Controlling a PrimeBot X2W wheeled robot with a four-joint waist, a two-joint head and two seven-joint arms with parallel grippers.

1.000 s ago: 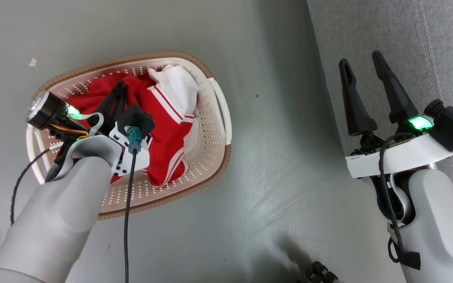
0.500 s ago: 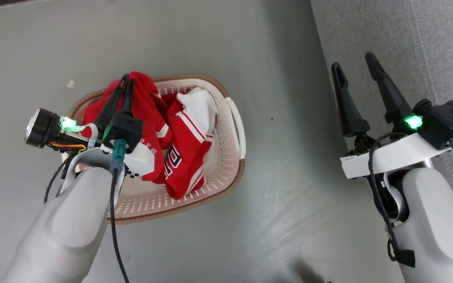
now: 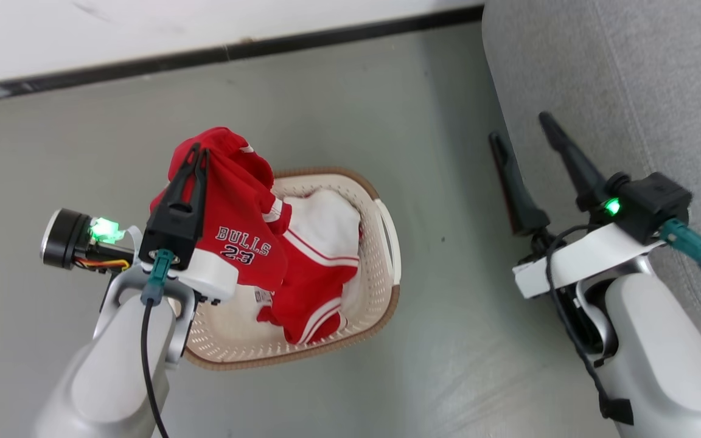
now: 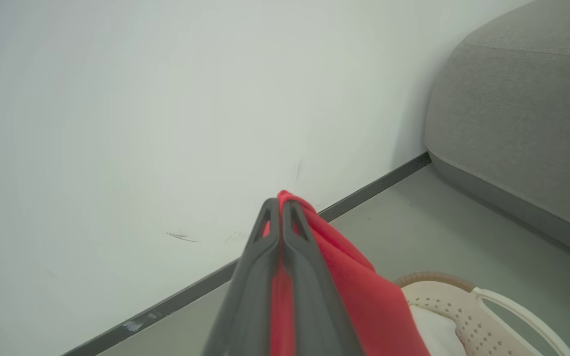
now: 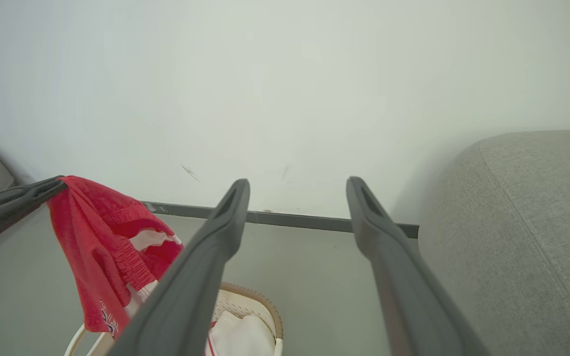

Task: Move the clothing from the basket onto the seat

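Red BULLS 23 jersey [image 3: 238,213] hangs above the laundry basket's [image 3: 389,238] left side | left pincer [image 3: 200,152] clamped tight on the jersey's top fold | red striped garment [image 3: 311,286] and white cloth [image 3: 326,222] lie inside the basket | right pincer [image 3: 521,128] right of the basket, fingers spread wide, empty, at the grey sofa's [image 3: 630,91] edge | basket stands on grey floor [image 3: 83,152]

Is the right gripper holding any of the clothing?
No, the right gripper is open and empty; the red Bulls jersey hangs from the shut left gripper.
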